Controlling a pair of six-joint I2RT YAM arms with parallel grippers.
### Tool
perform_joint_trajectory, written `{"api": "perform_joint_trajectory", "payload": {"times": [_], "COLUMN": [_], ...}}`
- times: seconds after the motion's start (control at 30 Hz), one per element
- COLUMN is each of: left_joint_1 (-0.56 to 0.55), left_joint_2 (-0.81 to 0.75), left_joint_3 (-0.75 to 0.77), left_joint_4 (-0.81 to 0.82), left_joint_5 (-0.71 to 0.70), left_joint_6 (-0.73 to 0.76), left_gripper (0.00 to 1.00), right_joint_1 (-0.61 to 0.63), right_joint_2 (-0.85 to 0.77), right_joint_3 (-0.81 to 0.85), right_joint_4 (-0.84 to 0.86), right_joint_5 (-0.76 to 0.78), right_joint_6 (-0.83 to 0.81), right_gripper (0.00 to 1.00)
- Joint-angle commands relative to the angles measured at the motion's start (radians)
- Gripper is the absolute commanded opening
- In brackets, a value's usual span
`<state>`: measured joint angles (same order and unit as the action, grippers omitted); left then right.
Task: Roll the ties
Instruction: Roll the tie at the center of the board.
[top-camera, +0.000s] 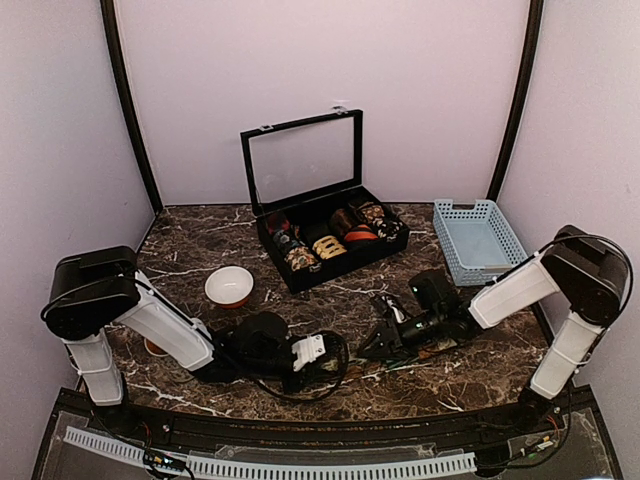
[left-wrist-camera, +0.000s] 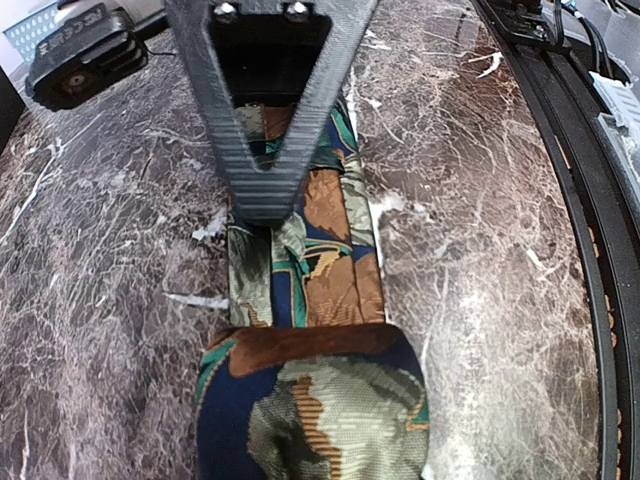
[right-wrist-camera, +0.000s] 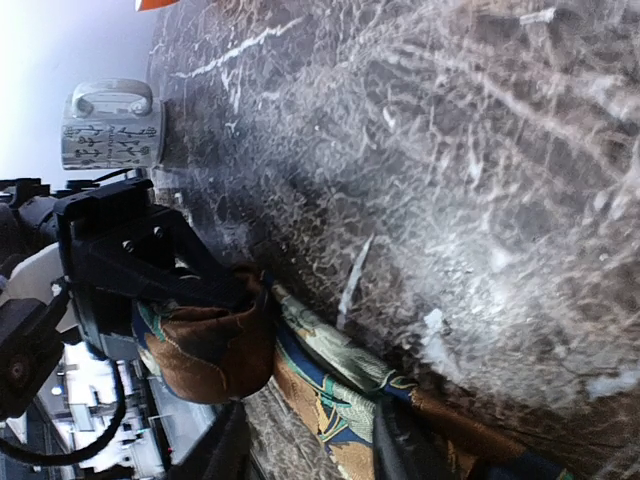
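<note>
One tie, patterned in dark blue, green, brown and orange, lies along the front of the marble table. Its flat length (left-wrist-camera: 318, 262) runs away from a thick rolled end (left-wrist-camera: 312, 400). That roll (right-wrist-camera: 210, 345) sits in my left gripper (top-camera: 322, 357), which is shut on it; the roll hides the fingertips in the left wrist view. My right gripper (right-wrist-camera: 305, 455) is over the flat part of the tie (right-wrist-camera: 345, 395), fingers apart, one dark finger (left-wrist-camera: 268, 150) resting on the fabric. In the top view the right gripper (top-camera: 385, 340) faces the left one closely.
A black case (top-camera: 300, 275) with its lid raised holds several rolled coils at the back centre. A blue basket (top-camera: 478, 238) stands at the back right, a white bowl (top-camera: 229, 286) left of centre. A patterned mug (right-wrist-camera: 112, 125) stands beyond the left gripper.
</note>
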<state>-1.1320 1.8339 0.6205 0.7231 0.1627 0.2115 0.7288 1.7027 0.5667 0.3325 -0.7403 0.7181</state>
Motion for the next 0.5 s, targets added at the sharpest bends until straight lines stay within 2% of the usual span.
{"api": "perform_joint_trajectory", "payload": {"times": [0.0,0.1,0.3,0.37,0.47], "left_joint_1": [-0.011,-0.012,-0.015,-0.015,-0.015], "left_joint_2": [0.045,0.053,0.054,0.053,0.049], "left_joint_3": [0.005,0.014,0.013,0.012,0.007], "left_joint_4": [-0.171,-0.182,-0.183,-0.185,-0.184], "left_joint_5": [-0.031,-0.041,-0.039,-0.038,-0.038], "left_joint_6": [0.033,0.037,0.031,0.031,0.032], "left_gripper": [0.18,0.18,0.18,0.18,0.18], "right_joint_1": [0.037,0.083,0.152,0.162,0.170], "right_joint_2": [-0.063,-0.076,-0.037,-0.017,0.002], "right_joint_3": [0.033,0.062,0.108,0.114,0.117], "right_joint_4": [-0.077,-0.072,-0.046,-0.027,-0.016], "right_joint_5": [0.049,0.053,0.064,0.064,0.067], "right_joint_6": [0.014,0.037,0.071,0.082,0.088], "right_gripper": [0.48,0.51,0.52,0.49,0.41]}}
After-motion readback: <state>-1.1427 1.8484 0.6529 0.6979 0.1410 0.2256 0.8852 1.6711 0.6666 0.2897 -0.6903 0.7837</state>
